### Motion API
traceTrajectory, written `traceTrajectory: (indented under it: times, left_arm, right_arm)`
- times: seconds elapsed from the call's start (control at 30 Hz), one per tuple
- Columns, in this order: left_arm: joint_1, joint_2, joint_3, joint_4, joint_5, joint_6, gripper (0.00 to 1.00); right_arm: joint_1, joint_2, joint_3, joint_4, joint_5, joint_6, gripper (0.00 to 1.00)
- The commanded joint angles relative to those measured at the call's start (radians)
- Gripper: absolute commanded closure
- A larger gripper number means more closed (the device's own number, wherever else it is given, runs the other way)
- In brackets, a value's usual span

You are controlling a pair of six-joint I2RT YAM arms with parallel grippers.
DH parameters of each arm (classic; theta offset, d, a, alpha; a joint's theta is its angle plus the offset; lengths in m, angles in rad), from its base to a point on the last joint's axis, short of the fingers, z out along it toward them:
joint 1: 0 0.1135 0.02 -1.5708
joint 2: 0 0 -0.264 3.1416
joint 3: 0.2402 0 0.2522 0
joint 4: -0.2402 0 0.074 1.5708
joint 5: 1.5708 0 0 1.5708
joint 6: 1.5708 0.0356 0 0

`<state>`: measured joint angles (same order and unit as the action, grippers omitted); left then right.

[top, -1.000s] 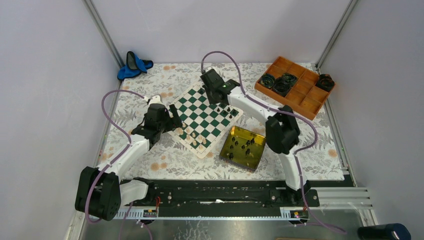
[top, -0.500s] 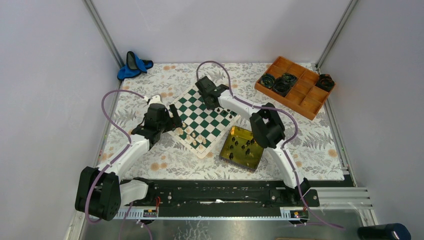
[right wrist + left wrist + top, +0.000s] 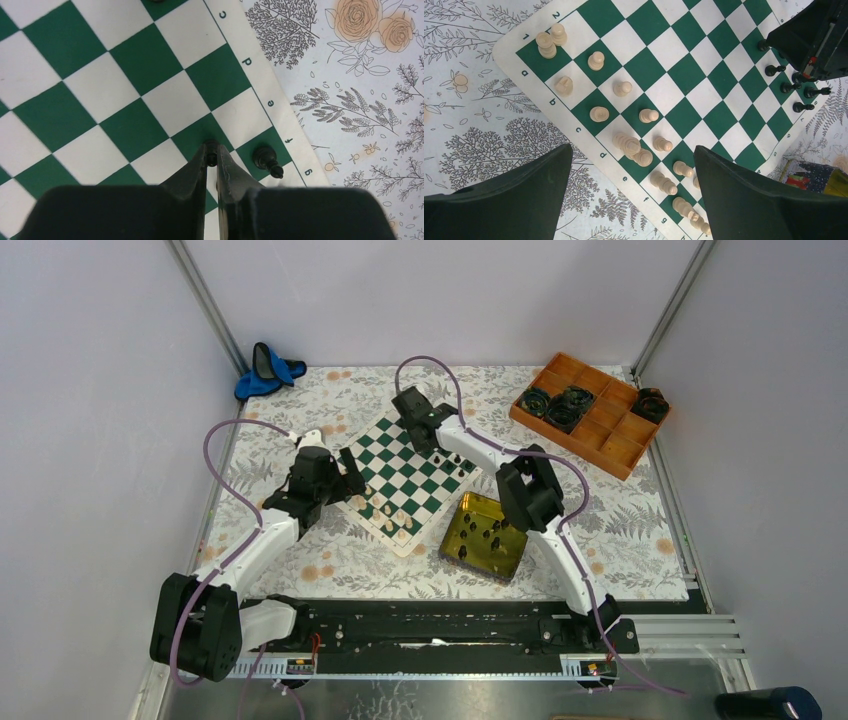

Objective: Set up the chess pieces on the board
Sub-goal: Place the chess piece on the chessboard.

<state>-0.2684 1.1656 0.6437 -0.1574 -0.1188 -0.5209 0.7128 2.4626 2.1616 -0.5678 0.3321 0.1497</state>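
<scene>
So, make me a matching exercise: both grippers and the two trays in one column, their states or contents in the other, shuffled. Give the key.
Column one:
1. left gripper
2. right gripper
3. tin tray
4. orange tray

Column two:
A. holds black coils
B. shut on a black piece
C. open, nothing between its fingers
D. holds loose black pieces

Pairs: 1-C, 2-B, 3-D, 4-A
</scene>
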Motion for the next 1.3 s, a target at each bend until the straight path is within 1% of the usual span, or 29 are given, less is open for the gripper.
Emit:
traceTrajectory:
  times: [0.0,0.3,0.53,1.27]
  left_arm:
    - [-0.006,-0.002,0.010,0.053,0.005,-0.001,0.01]
    - [-0.006,0.004,0.011,0.053,0.007,0.000,0.01]
    - [-0.006,0.009,0.011,0.057,0.011,-0.002,0.01]
    - [-0.006,0.015,0.011,0.059,0.013,-0.001,0.01]
  right_arm:
    - [-0.017,0.015,0.043,-0.017,0.015,-0.007,0.97]
    - [-0.021,0.029,0.049,-0.018,-0.017,0.001,0.97]
    - [-0.020,0.008,0.035,-0.008,-0.025,0.003,0.98]
    - [-0.019,-0.019,0.062,-0.011,-0.049,0.002,0.98]
